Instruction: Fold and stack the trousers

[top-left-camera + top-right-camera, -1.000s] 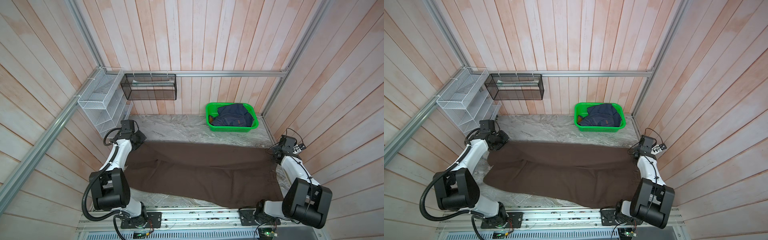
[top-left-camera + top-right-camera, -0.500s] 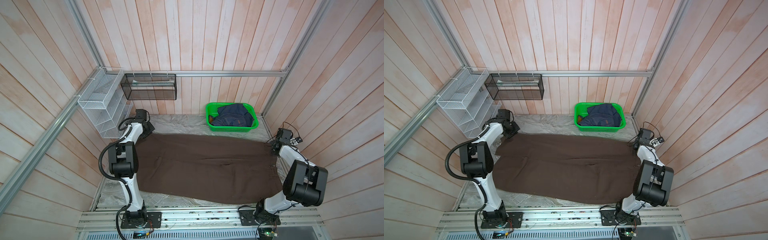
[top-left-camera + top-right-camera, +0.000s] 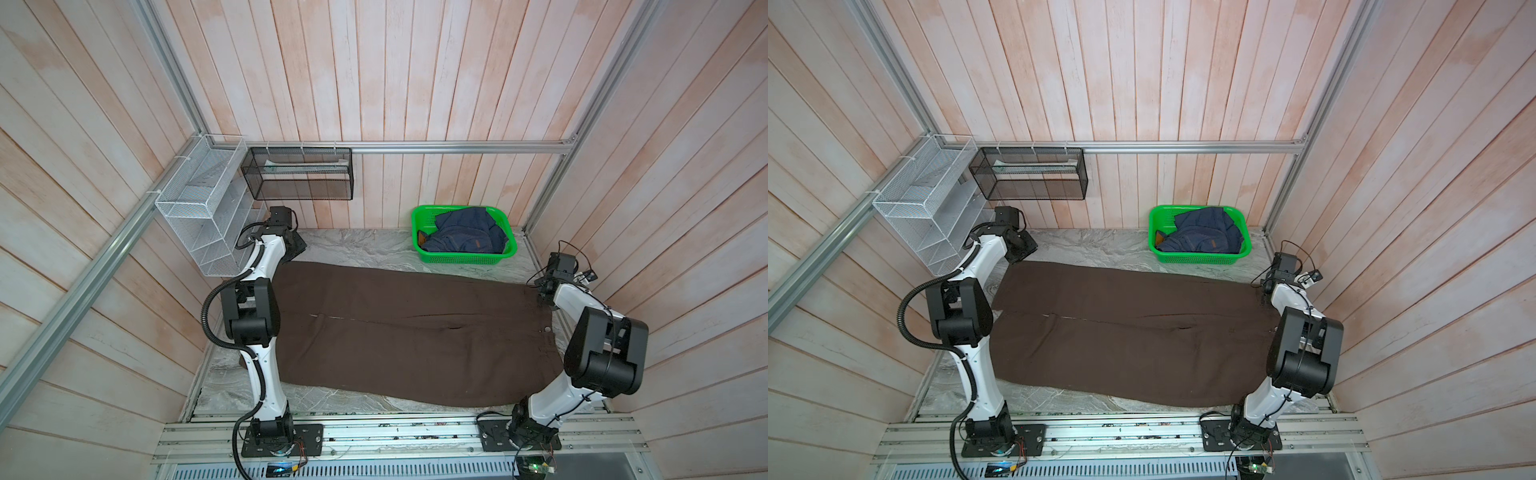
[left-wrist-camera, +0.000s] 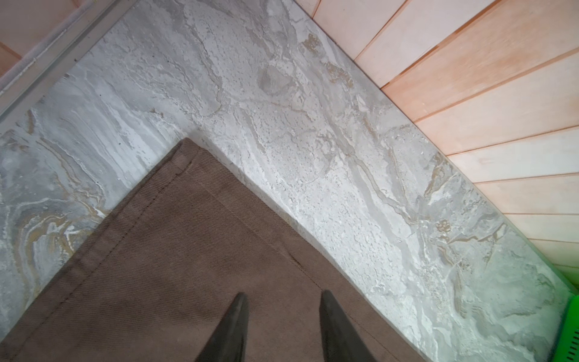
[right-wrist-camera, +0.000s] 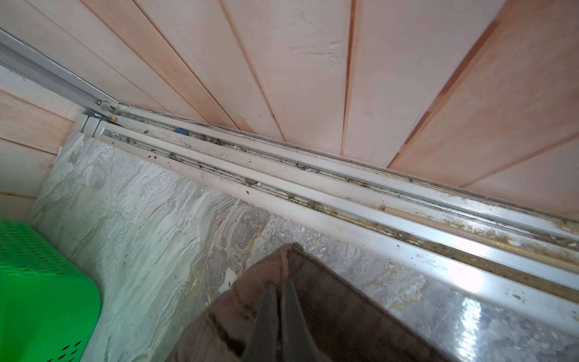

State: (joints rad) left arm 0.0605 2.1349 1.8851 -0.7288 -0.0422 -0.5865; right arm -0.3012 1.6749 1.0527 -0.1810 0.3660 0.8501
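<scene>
From above, much of me gets in my own way: my left arm lies over the left edge of the trousers (image 3: 415,332), my right elbow housing covers their right end, and both wrists hide the fingertips, so only the wrist cameras show my grip. The green basket (image 3: 461,259) is cut off to a sliver in the left wrist view and to one perforated corner in the right. What lies in the black mesh box (image 3: 299,174) on the back wall I cannot make out. My left pincer (image 4: 282,297) hangs with its two dark, tapered fingers parted and nothing between them. They hover over the far left corner of the trousers, where the hem lies flat on the tabletop (image 3: 365,245). My right pincer (image 5: 279,286) is clamped on the far right corner, a ridge of cloth pinched between its fingers and raised a little off the stone. The trousers are spread flat along the middle of the tabletop, two wide legs side by side with a dark line between them — chocolate-brown, matte, finely ribbed twill with a stitched hem. The tabletop is grey veined marble-look; the walls are pale wooden planks. A navy denim garment (image 3: 465,235) lies crumpled in the basket, and a white wire rack (image 3: 199,216) hangs beside the mesh box.
</scene>
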